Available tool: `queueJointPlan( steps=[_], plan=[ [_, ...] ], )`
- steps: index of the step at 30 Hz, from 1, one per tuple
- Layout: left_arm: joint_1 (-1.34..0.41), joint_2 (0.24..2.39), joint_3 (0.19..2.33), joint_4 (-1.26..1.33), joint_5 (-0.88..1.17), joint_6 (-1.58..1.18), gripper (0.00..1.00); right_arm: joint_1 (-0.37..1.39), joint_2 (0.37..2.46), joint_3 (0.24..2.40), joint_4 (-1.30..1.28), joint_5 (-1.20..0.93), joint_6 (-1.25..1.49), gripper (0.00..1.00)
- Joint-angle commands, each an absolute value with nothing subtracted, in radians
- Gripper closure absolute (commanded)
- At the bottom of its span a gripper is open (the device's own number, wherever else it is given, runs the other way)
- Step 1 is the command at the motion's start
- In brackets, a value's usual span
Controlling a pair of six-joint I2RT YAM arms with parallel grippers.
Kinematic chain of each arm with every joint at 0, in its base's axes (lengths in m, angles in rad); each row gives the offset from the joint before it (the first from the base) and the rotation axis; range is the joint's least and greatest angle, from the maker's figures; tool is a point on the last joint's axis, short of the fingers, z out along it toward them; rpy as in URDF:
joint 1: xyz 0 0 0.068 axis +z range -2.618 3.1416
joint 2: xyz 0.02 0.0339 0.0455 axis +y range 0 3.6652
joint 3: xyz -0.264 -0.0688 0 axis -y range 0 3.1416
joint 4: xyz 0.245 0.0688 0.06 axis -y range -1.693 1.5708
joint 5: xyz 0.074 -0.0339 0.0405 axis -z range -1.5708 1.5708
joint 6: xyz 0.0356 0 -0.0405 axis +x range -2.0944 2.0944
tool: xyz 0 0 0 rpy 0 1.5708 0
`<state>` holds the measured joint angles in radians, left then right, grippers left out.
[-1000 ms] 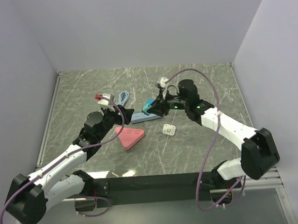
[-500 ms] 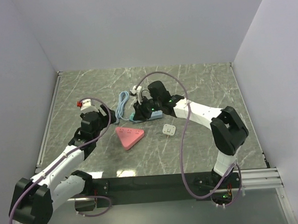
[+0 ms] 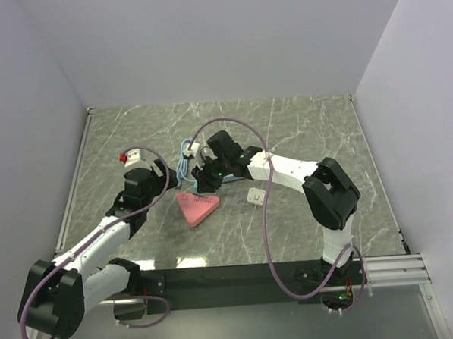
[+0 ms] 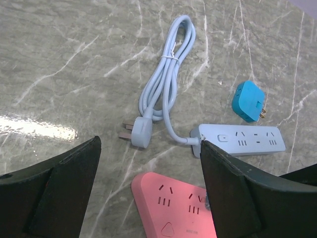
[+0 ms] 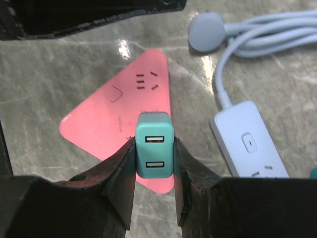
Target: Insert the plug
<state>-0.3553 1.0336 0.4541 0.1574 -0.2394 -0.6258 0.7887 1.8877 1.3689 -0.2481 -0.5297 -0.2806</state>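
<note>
— Look, the right gripper (image 5: 154, 161) has swung left. A second ago it was farther right, by the long strip.
— What is in it now?
— Its two black fingers (image 5: 121, 173) squeeze a small plug (image 5: 154, 144). The plug is a smooth teal box with round corners and two little slots on its face.
— Where is the plug?
— Right over the pink socket block (image 5: 119, 119). I cannot tell if it touches. That block is a flat triangle with soft corners, made of shiny plastic, with tiny holes in it.
— And the other arm?
— The left gripper (image 4: 149, 148) has pulled back to the left. Its dark, dull fingers (image 4: 59, 188) stand wide apart.
— What lies farther out?
— A long pale strip (image 4: 242, 140) with a button. Its smooth cord (image 4: 166, 84) is folded in loops and tied in the middle. Another teal block (image 4: 247, 101) with metal pins lies just past the strip. The table (image 4: 59, 59) looks like grey-green stone with white cracks, and it shines.
</note>
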Motion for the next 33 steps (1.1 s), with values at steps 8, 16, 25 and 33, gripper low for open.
queueJointPlan(
  steps=[8, 16, 25, 33],
  plan=[
    [-0.350, 1.091, 0.459, 0.218, -0.172, -0.629, 0.13, 0.785, 1.812, 1.304, -0.248, -0.422, -0.282, 1.00],
    [-0.350, 1.074, 0.457, 0.213, -0.164, -0.623, 0.13, 0.787, 1.741, 1.247, -0.238, -0.387, -0.264, 1.00],
    [-0.350, 1.101, 0.463, 0.204, -0.160, -0.624, 0.14, 0.788, 1.693, 1.204, -0.222, -0.434, -0.255, 1.00],
    [-0.350, 1.101, 0.466, 0.196, -0.164, -0.620, 0.14, 0.795, 1.729, 1.220, -0.236, -0.471, -0.258, 1.00]
  ],
)
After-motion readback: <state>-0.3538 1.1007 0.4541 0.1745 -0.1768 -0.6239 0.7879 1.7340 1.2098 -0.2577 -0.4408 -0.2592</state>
